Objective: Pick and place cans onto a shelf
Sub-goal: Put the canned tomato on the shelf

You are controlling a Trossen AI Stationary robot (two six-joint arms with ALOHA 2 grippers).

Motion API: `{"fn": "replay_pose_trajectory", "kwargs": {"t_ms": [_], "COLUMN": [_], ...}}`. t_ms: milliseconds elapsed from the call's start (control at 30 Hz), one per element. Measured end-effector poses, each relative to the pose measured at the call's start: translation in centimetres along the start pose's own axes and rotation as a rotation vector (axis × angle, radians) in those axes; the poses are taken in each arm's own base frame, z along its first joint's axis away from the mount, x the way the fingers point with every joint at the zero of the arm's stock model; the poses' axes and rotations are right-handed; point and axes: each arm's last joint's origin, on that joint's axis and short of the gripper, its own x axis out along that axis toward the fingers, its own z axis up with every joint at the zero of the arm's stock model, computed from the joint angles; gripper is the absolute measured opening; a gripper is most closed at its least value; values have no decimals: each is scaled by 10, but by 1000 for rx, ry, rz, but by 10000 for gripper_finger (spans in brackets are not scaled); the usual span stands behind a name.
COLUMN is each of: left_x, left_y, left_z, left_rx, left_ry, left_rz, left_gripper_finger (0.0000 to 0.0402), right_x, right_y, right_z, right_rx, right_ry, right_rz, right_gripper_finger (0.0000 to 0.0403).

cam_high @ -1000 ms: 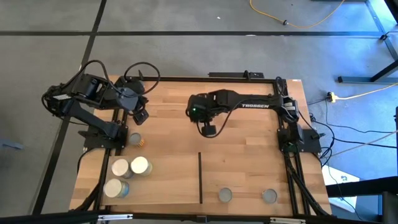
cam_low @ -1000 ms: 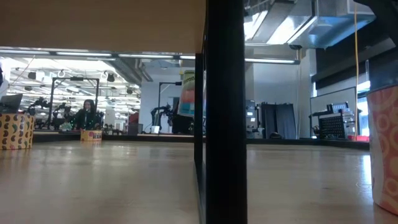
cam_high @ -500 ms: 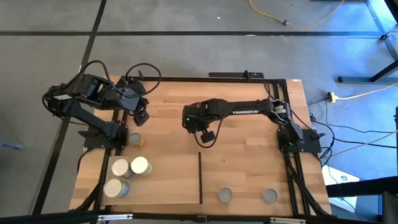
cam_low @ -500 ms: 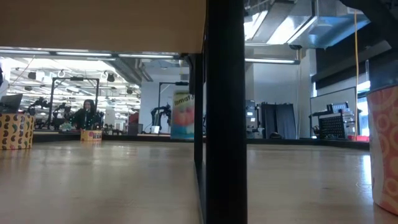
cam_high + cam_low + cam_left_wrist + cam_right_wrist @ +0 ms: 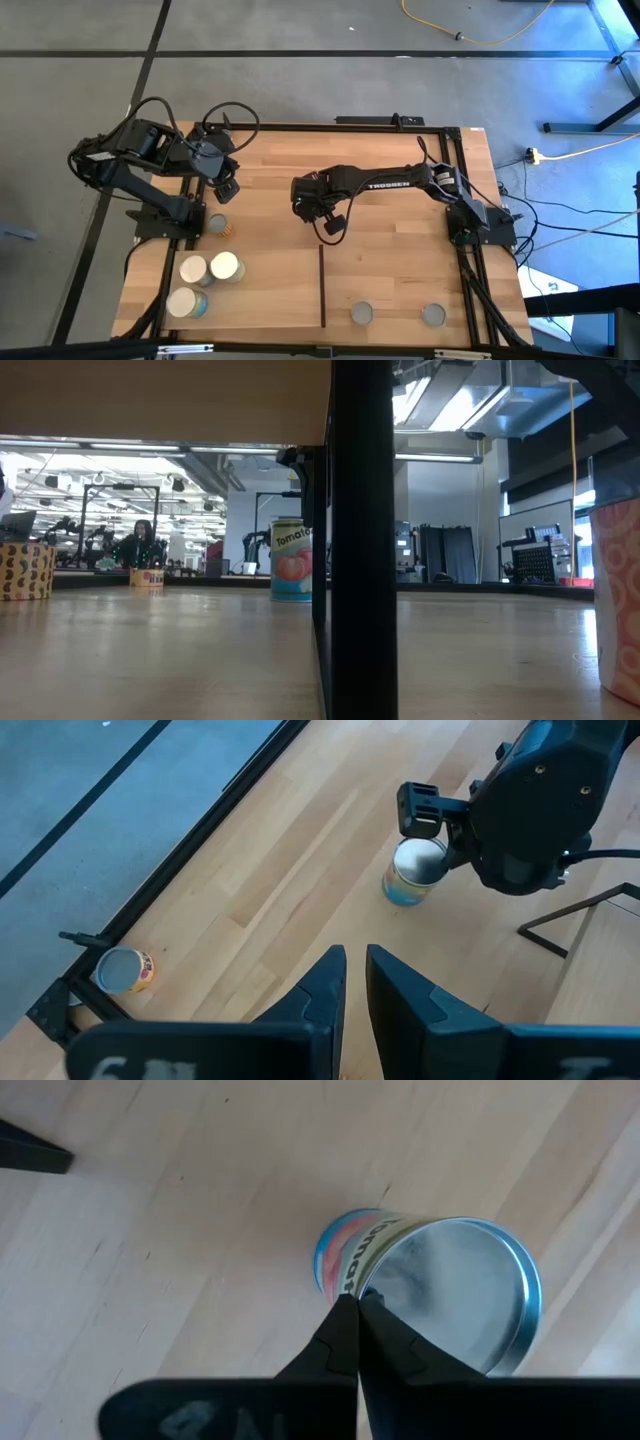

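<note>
My right gripper [image 5: 329, 222] reaches to the table's middle, shut on a grey-topped can [image 5: 440, 1305] with a tomato label [image 5: 291, 560]. The can stands upright just past the far end of the black strip [image 5: 322, 285]. That strip edges the pale-wood shelf [image 5: 400, 280]. Two grey-topped cans [image 5: 362, 314] [image 5: 432, 316] stand right of the shelf near the table's front edge. My left gripper [image 5: 355, 960] hangs over the far left corner, its fingers a narrow gap apart with nothing between them. My right gripper pinches the can's top rim [image 5: 368, 1278] between its two fingertips. The fingers come from above, slanting down. The can is upright with its base [image 5: 402, 900] at the tabletop; whether it rests there or hangs just over it I cannot tell.
Three cream-topped cans [image 5: 193, 268] [image 5: 226, 266] [image 5: 186, 302] cluster at the near left. A yellow-labelled can [image 5: 217, 224] stands by the left arm's base. The black frame [image 5: 300, 127] rims the table. A black post [image 5: 362, 540] blocks the low view's middle.
My right gripper has moved toward the table's front edge and down, rolling its wrist, still shut on the can. The can hung tilted in the air and is now upright, down at the tabletop.
</note>
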Motion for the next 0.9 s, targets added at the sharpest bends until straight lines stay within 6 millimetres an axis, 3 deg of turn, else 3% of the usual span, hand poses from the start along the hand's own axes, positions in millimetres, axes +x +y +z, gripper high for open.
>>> {"fn": "replay_pose_trajectory", "kwargs": {"t_ms": [600, 900], "left_x": [0, 0], "left_y": [-1, -1], "left_z": [0, -1], "left_rx": [1, 4], "left_ry": [16, 16], "left_rz": [-20, -20], "left_gripper_finger": [36, 36], "right_x": [-3, -34], "right_y": [-1, -11], "right_z": [1, 12], "right_rx": [-13, -5], "right_ry": [4, -67], "right_rz": [-4, -54], "right_gripper_finger": [29, 29]}}
